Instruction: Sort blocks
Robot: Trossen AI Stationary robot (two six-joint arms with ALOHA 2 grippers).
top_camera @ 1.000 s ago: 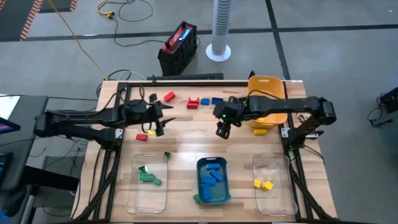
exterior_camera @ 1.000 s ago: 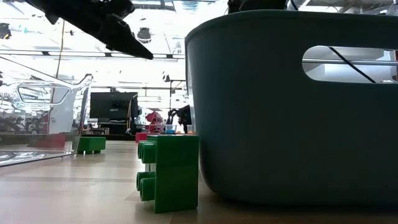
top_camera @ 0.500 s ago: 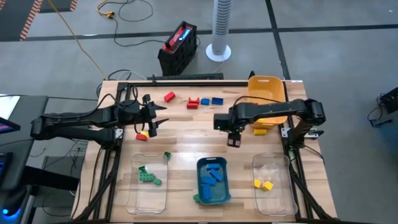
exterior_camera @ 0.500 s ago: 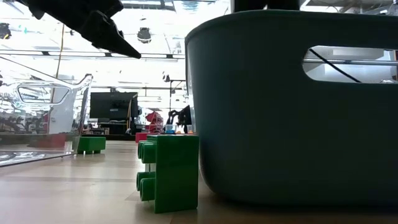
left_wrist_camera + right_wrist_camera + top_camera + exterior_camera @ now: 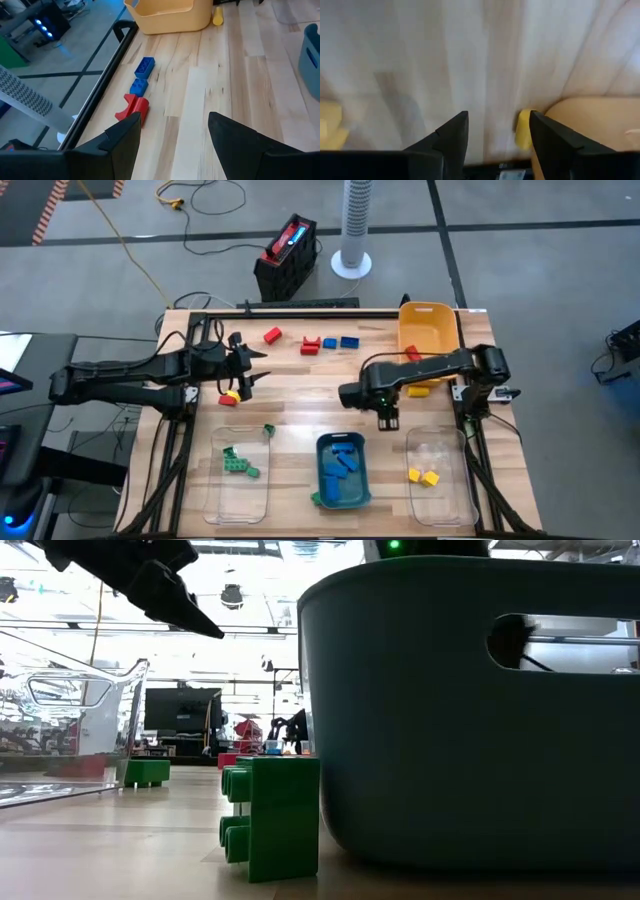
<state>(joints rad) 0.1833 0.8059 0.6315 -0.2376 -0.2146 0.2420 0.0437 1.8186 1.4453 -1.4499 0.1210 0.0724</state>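
Observation:
Small toy blocks lie flat on the wooden table: a red one [image 5: 272, 335], a row of red [image 5: 310, 345] and blue [image 5: 349, 342] near the far edge, a yellow-and-red one [image 5: 230, 397] and a green one [image 5: 268, 430]. My left gripper [image 5: 252, 370] is open, above the table beside the yellow-and-red block. Its wrist view looks along the row: blue [image 5: 145, 66], blue [image 5: 138, 86], red [image 5: 134, 106]. My right gripper [image 5: 387, 420] is open, pointing down over bare wood between the teal bin [image 5: 343, 470] and the right clear bin [image 5: 437, 470]. Wood and part of a yellow block show between its fingers.
The left clear bin [image 5: 238, 470] holds green blocks, the teal bin blue ones, the right clear bin yellow ones. A yellow bin [image 5: 430, 330] stands at the far right, with a yellow block [image 5: 418, 390] lying beside it. A green block [image 5: 275, 815] stands against the teal bin's left wall.
My right gripper has moved toward the near edge and a little to the right, from mid-table to the gap between the teal bin and the right clear bin. My left gripper drew back slightly toward the left edge, then stayed still. No block has moved.

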